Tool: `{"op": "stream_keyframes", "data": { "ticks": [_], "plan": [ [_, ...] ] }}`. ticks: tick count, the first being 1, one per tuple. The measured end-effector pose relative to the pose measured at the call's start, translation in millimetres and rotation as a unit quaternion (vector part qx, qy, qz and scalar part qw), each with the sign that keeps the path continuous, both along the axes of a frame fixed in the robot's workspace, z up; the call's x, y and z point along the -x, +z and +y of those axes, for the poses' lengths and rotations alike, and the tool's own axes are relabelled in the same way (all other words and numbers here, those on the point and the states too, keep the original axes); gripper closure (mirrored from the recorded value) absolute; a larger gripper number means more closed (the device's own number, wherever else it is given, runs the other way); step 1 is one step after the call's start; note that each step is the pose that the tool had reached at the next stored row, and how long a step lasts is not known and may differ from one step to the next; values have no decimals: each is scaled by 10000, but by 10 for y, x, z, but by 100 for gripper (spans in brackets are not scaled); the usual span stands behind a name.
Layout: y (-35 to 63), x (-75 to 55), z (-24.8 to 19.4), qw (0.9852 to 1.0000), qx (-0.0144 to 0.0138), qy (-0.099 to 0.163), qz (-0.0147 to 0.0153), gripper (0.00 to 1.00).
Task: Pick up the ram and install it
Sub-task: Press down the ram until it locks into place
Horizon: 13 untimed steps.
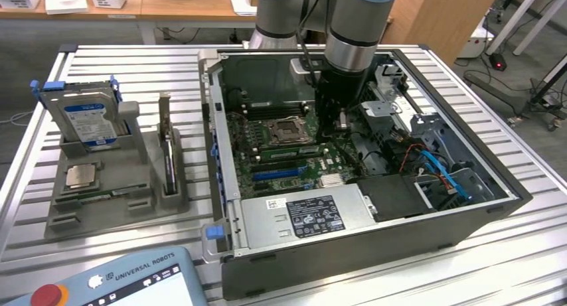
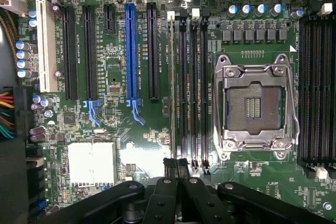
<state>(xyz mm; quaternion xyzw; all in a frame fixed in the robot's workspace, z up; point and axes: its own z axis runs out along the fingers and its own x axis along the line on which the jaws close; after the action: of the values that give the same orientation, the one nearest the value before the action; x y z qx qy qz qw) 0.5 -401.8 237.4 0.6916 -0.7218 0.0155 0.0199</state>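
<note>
The ram (image 2: pixel 171 82) stands edge-on in the memory slot nearest the blue slot (image 2: pixel 130 51), beside the empty processor socket (image 2: pixel 254 107); the claw (image 2: pixel 179 182) hangs clenched just above its end; seating looks under way, calling for a straight, even press.

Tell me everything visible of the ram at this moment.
The ram is a long, thin green board seen edge-on, standing upright in the memory slot nearest the black expansion slot, beside three empty slots. One end lies by the tips of the shut hand; whether they touch it cannot be told.
</note>
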Motion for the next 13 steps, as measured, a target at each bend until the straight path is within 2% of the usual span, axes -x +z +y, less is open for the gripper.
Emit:
{"op": "stream_keyframes", "data": {
  "ticks": [13],
  "plan": [
    [-50,-1,0,10000,-1,0,0,90]
  ]
}}
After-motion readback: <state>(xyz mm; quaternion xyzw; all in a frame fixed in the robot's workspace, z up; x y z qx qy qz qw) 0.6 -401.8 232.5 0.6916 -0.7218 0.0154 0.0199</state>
